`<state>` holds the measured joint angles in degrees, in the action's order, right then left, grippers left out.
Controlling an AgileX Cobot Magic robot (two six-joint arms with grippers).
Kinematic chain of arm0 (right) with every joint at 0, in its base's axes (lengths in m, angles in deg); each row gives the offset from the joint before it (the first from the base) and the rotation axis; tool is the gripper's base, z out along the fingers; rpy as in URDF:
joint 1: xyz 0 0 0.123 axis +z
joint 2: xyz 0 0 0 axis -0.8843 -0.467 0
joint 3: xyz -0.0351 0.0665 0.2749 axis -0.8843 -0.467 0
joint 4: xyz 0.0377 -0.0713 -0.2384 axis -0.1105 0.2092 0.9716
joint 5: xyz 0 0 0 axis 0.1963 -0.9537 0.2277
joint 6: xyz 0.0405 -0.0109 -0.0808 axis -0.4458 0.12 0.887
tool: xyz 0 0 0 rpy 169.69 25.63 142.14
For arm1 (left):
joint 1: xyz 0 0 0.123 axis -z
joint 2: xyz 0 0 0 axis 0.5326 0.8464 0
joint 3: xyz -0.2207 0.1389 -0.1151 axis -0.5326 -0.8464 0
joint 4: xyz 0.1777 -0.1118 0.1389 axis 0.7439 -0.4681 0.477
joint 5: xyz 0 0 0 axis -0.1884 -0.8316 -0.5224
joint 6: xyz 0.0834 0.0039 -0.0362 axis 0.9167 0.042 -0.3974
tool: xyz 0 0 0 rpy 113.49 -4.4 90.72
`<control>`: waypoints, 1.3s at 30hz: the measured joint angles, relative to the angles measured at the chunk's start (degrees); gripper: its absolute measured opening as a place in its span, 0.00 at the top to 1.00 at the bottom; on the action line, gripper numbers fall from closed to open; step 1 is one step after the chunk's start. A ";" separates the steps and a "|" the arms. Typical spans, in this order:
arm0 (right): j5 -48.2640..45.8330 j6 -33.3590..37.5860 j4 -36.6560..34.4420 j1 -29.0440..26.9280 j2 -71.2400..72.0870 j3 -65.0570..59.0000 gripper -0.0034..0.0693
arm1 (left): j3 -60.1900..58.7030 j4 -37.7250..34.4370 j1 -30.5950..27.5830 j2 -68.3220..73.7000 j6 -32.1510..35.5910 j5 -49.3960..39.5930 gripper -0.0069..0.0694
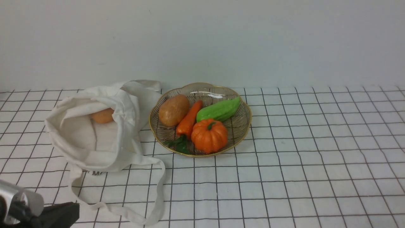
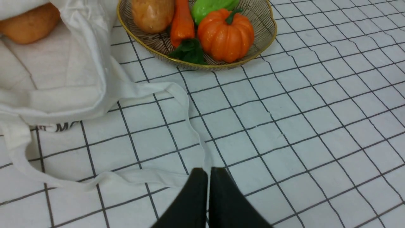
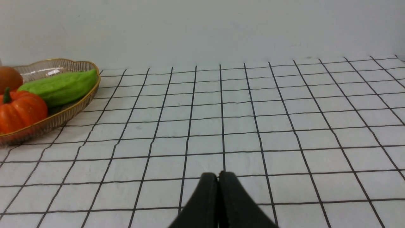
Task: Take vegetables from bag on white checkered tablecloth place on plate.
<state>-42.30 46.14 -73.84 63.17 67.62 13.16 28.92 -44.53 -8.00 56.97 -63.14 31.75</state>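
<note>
One smooth tan-orange oval potato (image 1: pixel 102 116) lay crosswise inside floppy white cloth bag (image 1: pixel 95 148), ahead of left tool (image 2: pixel 208 172), the nearer one; it and right tool (image 3: pixel 218 175) were both clenched, empty.

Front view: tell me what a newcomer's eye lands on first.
The bright orange pumpkin at the near edge of the gold-rimmed plate grabs the eye first, with a green gourd, a carrot and a potato behind it. Left of the plate slumps the open white bag, a second potato showing inside. Everything sits on the white checkered tablecloth.
</note>
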 joint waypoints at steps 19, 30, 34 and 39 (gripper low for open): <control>0.00 0.00 0.00 0.00 0.00 0.00 0.97 | -4.71 0.67 0.00 -1.57 0.00 2.61 0.92; 0.00 0.00 0.00 0.00 0.00 0.00 0.97 | -22.05 6.04 -12.11 -23.60 0.06 12.71 0.92; 0.00 0.00 0.00 0.00 0.00 0.00 0.97 | -22.41 6.74 -16.25 -25.88 0.11 10.77 0.92; 0.00 0.00 0.00 0.00 0.00 0.00 0.97 | -22.47 6.94 -19.69 -25.99 0.23 8.69 0.92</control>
<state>-42.30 46.14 -73.84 63.17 67.62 13.16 6.45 -37.59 -27.69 30.98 -62.92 40.44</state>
